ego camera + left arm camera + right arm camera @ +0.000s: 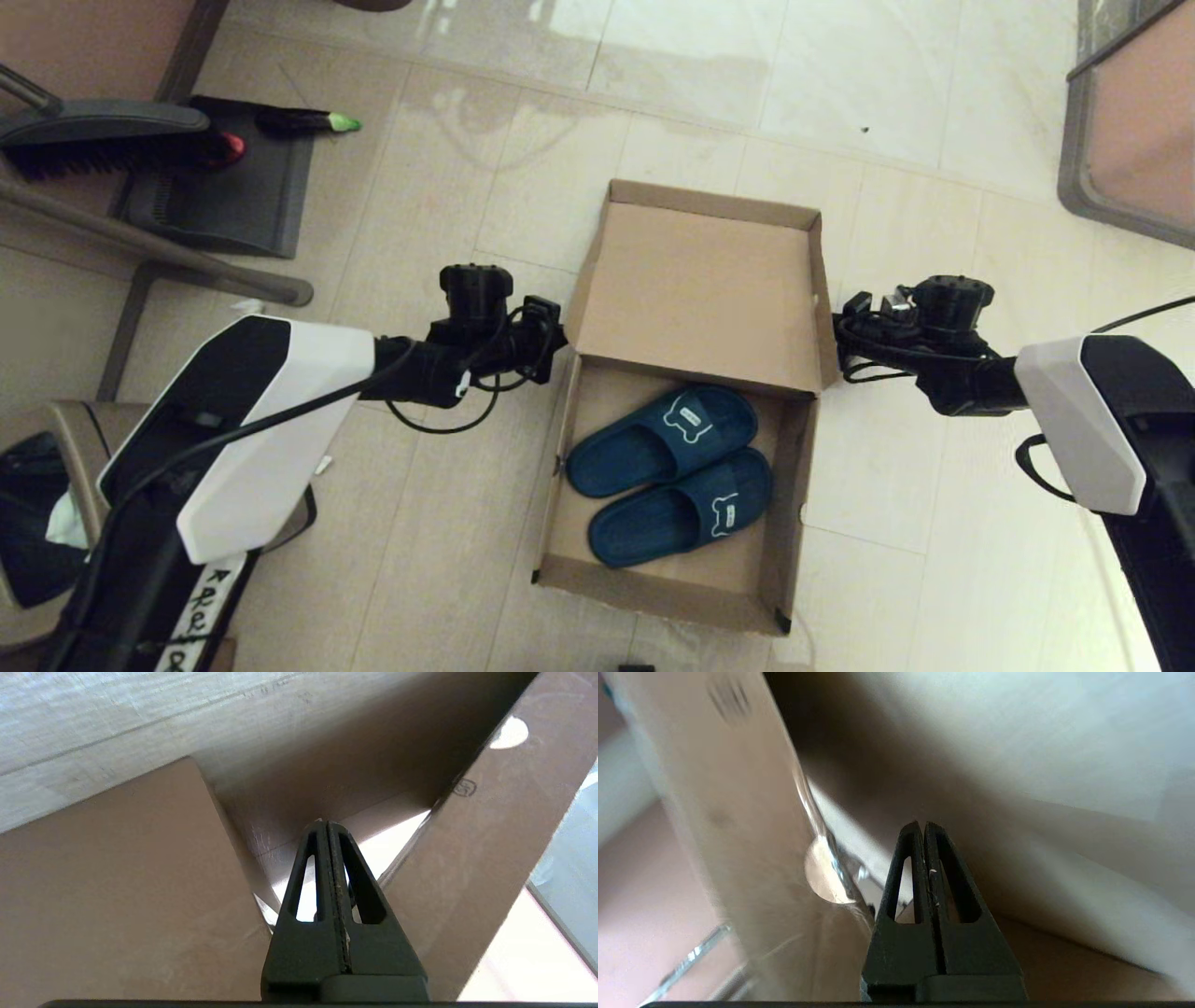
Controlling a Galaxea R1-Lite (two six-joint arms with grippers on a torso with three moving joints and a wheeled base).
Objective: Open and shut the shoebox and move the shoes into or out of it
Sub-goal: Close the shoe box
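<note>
Both arms reaching in level from either side of the shoebox [695, 289], left gripper [327, 826] and right gripper [923, 826] clenched empty under the raised lid; shoes [670, 474] inside.

Both arms reach forward and inward to the shoebox [695, 308], one at each side of its raised lid. The left gripper [325, 823] has its fingers pressed together, tips under the lid's left edge. The right gripper [922, 823] is also closed, at the lid's right edge
</note>
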